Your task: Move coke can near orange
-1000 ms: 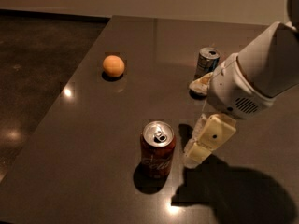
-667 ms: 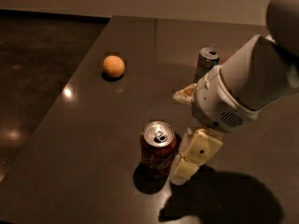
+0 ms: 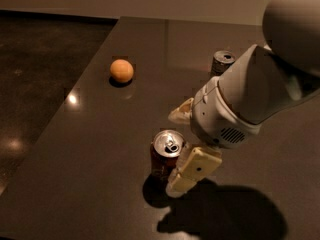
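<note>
I see the orange [image 3: 122,70] toward the far left corner of the desk [image 3: 95,184], close to the left edge. The coke can [image 3: 167,154] stands upright nearer the near edge, well apart from the orange. My gripper [image 3: 175,152] sits against the can's right side. Its fingers [image 3: 192,170] are spread, one beyond the can and one before it, gripping nothing. I judge the can lies within that gap.

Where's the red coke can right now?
The coke can stands upright on the table's near part, with the open gripper close at its right; the orange lies farther back to the left.
</note>
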Controlling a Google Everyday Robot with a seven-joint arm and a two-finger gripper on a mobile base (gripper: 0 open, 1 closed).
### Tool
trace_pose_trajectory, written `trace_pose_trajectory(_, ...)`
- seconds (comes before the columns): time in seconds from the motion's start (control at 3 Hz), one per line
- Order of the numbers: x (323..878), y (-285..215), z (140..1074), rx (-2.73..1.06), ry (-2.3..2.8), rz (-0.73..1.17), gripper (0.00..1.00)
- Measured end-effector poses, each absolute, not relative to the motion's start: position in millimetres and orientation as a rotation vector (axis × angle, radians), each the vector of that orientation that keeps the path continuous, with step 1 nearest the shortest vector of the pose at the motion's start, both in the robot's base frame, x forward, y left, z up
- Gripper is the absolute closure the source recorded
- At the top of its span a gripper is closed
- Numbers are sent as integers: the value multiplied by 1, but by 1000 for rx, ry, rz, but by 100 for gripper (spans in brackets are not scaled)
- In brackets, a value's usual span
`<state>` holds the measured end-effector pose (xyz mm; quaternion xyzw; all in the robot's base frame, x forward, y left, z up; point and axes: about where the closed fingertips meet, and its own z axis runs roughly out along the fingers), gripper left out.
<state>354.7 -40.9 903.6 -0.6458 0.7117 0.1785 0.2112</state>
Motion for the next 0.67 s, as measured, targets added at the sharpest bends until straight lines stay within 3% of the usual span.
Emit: trace_pose_trajectory(0.67,358,-31,917,-1791,1957,543,64)
